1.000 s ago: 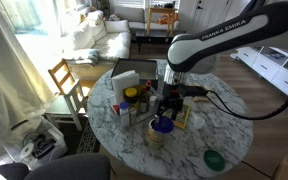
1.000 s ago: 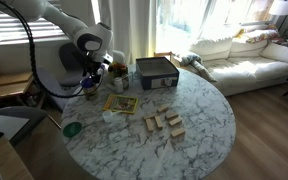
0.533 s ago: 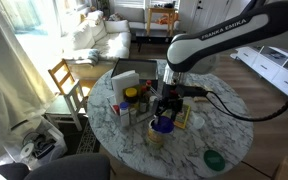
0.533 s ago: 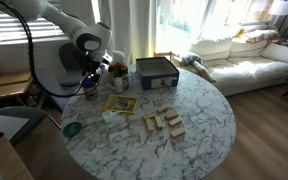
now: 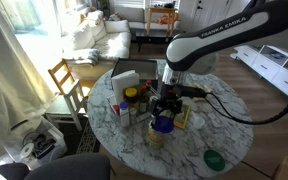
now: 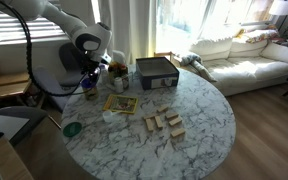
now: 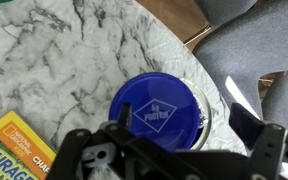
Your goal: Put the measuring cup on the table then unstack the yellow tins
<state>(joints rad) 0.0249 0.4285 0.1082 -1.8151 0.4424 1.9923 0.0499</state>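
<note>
The blue lid [image 7: 156,112] fills the middle of the wrist view from above, with a white diamond mark on its top. It sits on top of the stacked yellow tins, of which only a pale rim [image 7: 203,108] shows. In an exterior view the lid sits on the tins [image 5: 159,136] near the table's [image 5: 219,125] front edge. My gripper [image 7: 174,138] is open, its fingers either side of the lid and not touching it. It hovers just above the tins in both exterior views [image 5: 165,108] [image 6: 89,86]. The tins are partly hidden there.
A flat green disc [image 5: 215,158] [image 6: 72,128] lies near the table edge. A yellow book [image 6: 121,103] [image 7: 14,150] lies beside the tins. Jars [image 5: 132,100] and a dark box [image 6: 156,72] stand further back. Wooden blocks [image 6: 162,122] lie mid-table. A chair [image 5: 66,78] stands nearby.
</note>
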